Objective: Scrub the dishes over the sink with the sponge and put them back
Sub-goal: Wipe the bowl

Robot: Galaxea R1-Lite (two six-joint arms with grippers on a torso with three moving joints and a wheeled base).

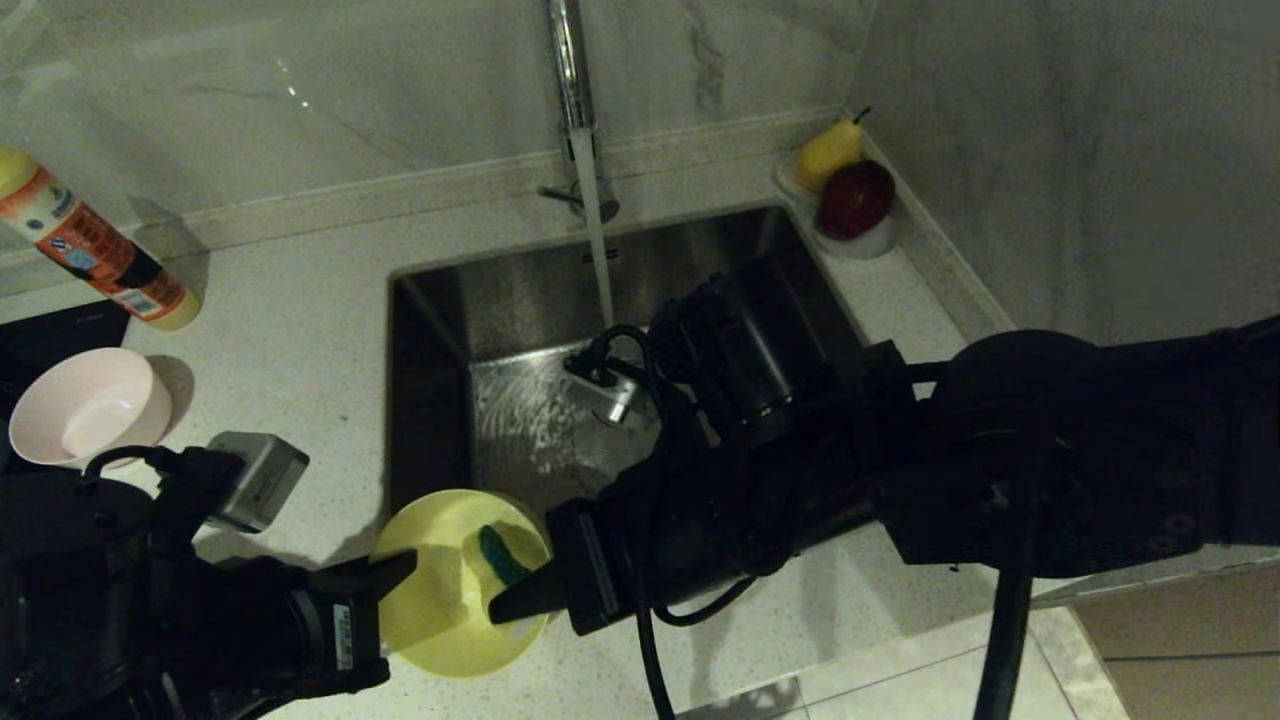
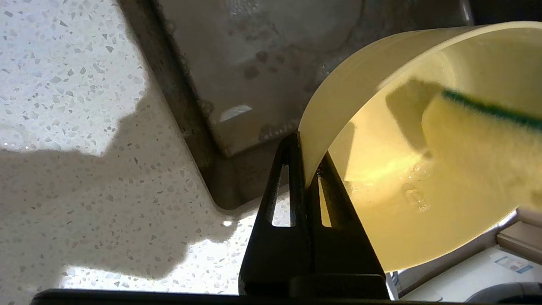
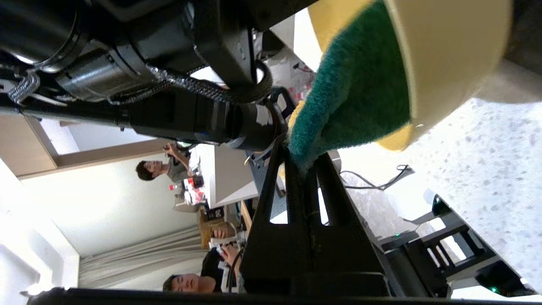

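My left gripper (image 1: pixel 405 568) is shut on the rim of the yellow bowl (image 1: pixel 445 590), holding it tilted at the sink's (image 1: pixel 440 300) near left corner. Seen from the left wrist, the jaws pinch the bowl wall (image 2: pixel 334 101) at the left gripper (image 2: pixel 308 169). My right gripper (image 1: pixel 500 606) is shut on the sponge (image 1: pixel 500 553), whose green and yellow pad sits inside the bowl. From the right wrist, the sponge (image 3: pixel 355 89) reaches from the right gripper (image 3: pixel 305 163) under the bowl rim (image 3: pixel 449 55). A pale pink bowl (image 1: pixel 90 405) stands upright on the counter at the left.
Water runs from the tap (image 1: pixel 570 70) into the sink. A white dish (image 1: pixel 860 240) with a pear and a red apple sits at the back right corner. An orange and yellow bottle (image 1: pixel 90 250) leans at the far left. The speckled counter (image 1: pixel 290 320) surrounds the basin.
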